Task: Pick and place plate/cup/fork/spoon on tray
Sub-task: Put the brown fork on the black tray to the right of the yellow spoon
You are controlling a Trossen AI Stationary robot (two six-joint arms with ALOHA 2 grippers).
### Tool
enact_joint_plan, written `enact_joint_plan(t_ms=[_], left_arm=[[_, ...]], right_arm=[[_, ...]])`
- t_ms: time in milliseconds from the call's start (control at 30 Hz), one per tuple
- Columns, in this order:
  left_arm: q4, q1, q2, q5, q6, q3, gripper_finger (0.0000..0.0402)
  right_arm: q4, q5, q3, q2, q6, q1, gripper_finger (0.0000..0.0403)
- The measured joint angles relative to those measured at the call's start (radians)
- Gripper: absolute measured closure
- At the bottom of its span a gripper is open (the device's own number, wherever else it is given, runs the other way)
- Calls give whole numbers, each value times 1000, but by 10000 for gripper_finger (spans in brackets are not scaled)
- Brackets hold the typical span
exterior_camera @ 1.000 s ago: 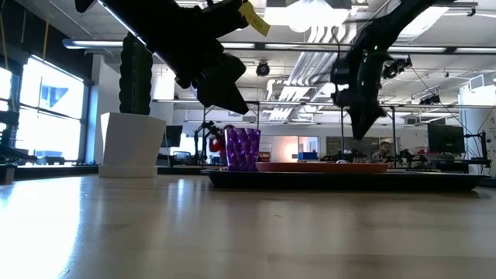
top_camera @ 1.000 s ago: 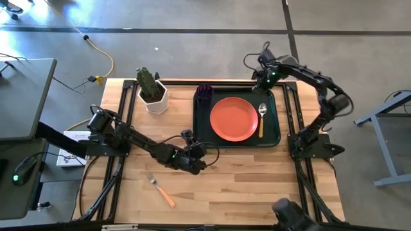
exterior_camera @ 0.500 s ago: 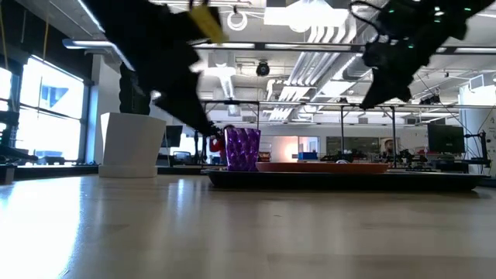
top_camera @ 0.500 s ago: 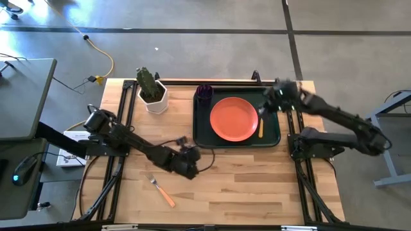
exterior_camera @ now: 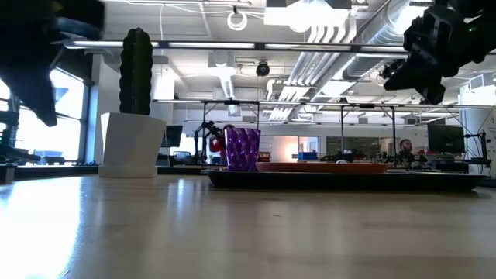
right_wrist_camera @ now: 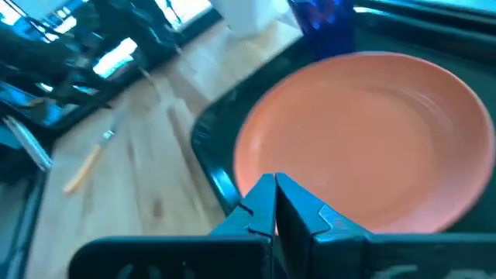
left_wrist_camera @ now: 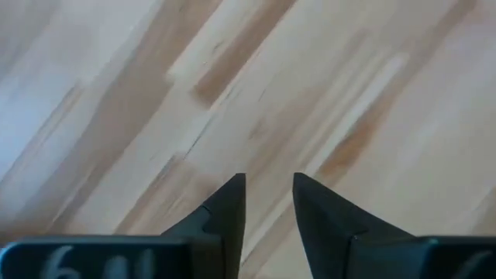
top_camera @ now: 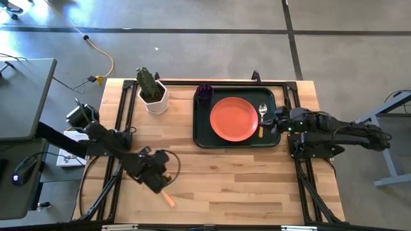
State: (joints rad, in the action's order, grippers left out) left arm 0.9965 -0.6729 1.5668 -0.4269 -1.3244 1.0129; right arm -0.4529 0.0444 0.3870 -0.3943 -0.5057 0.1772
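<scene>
The orange-red plate (top_camera: 234, 119), the purple cup (top_camera: 204, 92) and the spoon (top_camera: 261, 115) rest on the dark green tray (top_camera: 200, 136) at the far right. The fork (top_camera: 169, 200) lies on the wood near the front edge. Only its orange handle shows in the high view, because my left gripper (top_camera: 158, 184) hovers over its tine end. That gripper is open, and its wrist view (left_wrist_camera: 269, 186) shows bare wood between the fingers. My right gripper (top_camera: 275, 122) is shut and empty (right_wrist_camera: 275, 182), by the tray's right rim, pointing at the plate (right_wrist_camera: 364, 139).
A white pot with a green cactus (top_camera: 153, 95) stands at the far left, beside the tray. Black frame rails (top_camera: 122, 115) run along the table's left and right sides. Bare wood lies between the fork and the tray.
My left gripper has swung from the table's middle toward the left and near edges and now hangs over the fork's tines. My right gripper has come from the tray's far right corner toward the near side, along the tray's right rim. The tableware has stayed put.
</scene>
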Motion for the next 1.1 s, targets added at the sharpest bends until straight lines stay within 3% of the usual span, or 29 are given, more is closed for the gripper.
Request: enact_joint_plan(t_ms=[100, 200, 333, 467, 533, 800, 1100], left_arm=[[13, -23, -51, 28, -101, -75, 276], [-18, -32, -100, 74, -94, -147, 245], [-235, -62, -130, 108, 185, -212, 222], [-541, -100, -111, 206, 522, -235, 233], [-599, -121, -101, 260, 632, -236, 245], [-462, -181, -35, 306, 681, -238, 284], [-466, -149, 50, 262, 809, -232, 296]], right_arm=[[48, 71, 0, 1, -39, -89, 403], [145, 106, 0, -38, -42, -170, 403], [316, 128, 0, -141, 0, -269, 403], [465, 175, 0, -286, 25, -360, 403], [527, 194, 0, -362, 27, -405, 403], [770, 275, 0, -597, 9, -554, 403], [839, 285, 19, -683, 8, -616, 403]])
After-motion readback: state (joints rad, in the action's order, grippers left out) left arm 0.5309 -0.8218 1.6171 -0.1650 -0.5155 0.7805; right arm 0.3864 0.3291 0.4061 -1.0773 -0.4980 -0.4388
